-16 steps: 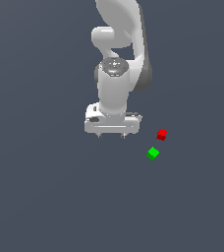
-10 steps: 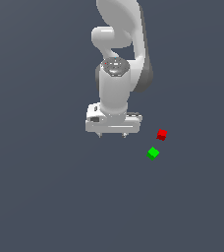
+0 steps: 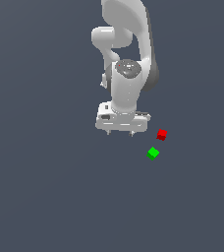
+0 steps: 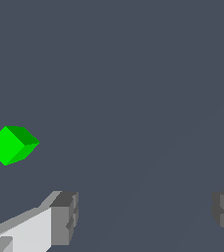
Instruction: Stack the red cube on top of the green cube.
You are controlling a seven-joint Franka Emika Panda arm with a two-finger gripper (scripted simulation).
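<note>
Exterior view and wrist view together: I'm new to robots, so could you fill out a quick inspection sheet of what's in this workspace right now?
Surface: plain dark grey floor, flat and bare around the cubes.
Job's things: red cube and green cube both rest on the surface, close but apart; not stacked.
Clutter: nothing seen.
Gripper: gripper points downward, to the exterior view's left of the red cube; its fingers are spread wide with nothing between them.
Cables: nothing seen.
Surroundings: only the white arm; no walls or other fixtures seen.
</note>
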